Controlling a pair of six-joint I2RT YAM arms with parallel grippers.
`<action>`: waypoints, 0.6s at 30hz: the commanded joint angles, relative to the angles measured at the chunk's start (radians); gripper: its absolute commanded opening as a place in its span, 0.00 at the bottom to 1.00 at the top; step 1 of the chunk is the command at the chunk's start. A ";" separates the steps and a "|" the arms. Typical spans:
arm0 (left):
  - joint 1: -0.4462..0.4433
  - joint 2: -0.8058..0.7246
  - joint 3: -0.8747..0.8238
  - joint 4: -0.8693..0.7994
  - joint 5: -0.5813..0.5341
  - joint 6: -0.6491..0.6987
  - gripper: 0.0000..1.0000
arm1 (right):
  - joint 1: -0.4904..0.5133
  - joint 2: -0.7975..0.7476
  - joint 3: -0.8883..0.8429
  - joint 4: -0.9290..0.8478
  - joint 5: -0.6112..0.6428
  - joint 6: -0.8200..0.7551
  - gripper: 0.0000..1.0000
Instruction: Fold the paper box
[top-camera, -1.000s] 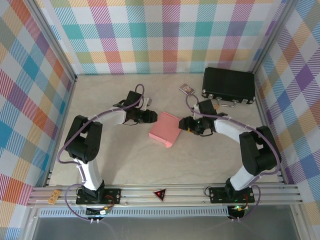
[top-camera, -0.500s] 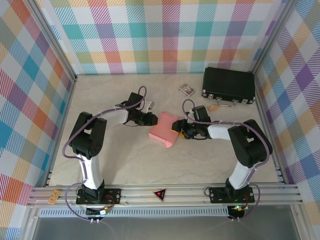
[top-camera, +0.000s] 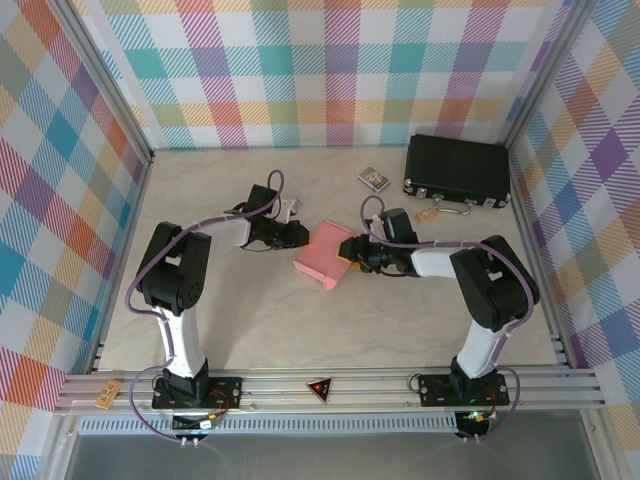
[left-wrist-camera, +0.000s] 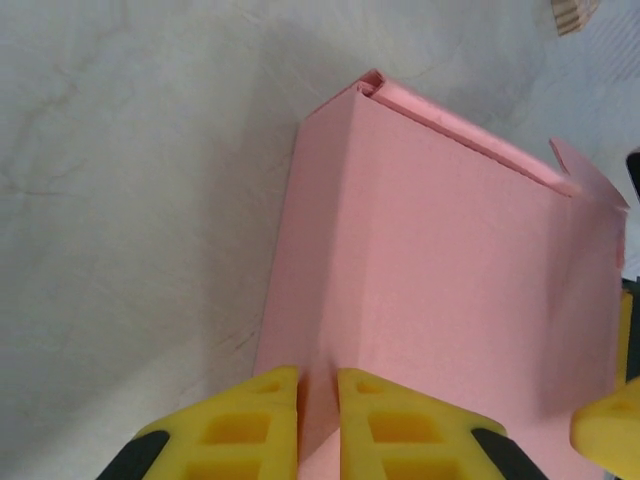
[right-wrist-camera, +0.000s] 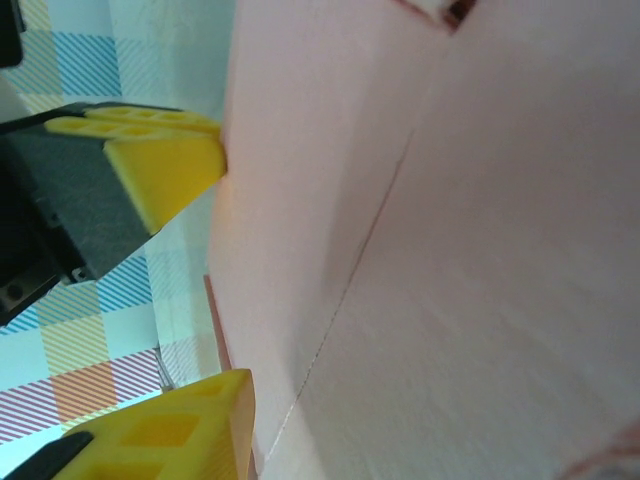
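1. The table (top-camera: 250, 330) is carrying all items. The arms are reaching inward from either side, and their grippers are meeting at the centre.
2. The black case (top-camera: 458, 170) is lying flat at the far right corner with its lid down. Its contents cannot be told.
3. The paper box (top-camera: 322, 256) is lying at mid-table between the two grippers, well apart from the case. In the top view its long axis is running from far-right to near-left. One flap (left-wrist-camera: 590, 180) is standing loose at the end nearer the right gripper. Its interior is hidden.
4. The left gripper (top-camera: 300, 234) is pinching the box's left edge. In the left wrist view the yellow fingers (left-wrist-camera: 250, 420) are standing almost together with thin pink card between them.
5. The right gripper (top-camera: 352, 253) is meeting the box's right end. Its fingers (right-wrist-camera: 165, 165) are standing partly apart, both tips against the pink surface (right-wrist-camera: 430, 250). Whether they are clamping it cannot be told.
6. The small patterned card pack (top-camera: 374, 178) is lying just left of the case.
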 joint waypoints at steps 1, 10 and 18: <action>0.006 0.036 -0.028 -0.008 0.001 -0.007 0.15 | 0.029 -0.030 0.063 0.055 -0.048 -0.029 0.41; 0.015 0.065 -0.018 -0.019 0.004 0.005 0.20 | 0.054 -0.012 0.177 -0.028 -0.031 -0.070 0.41; 0.019 0.093 0.018 -0.041 0.010 0.021 0.23 | 0.060 0.078 0.340 -0.154 -0.038 -0.119 0.41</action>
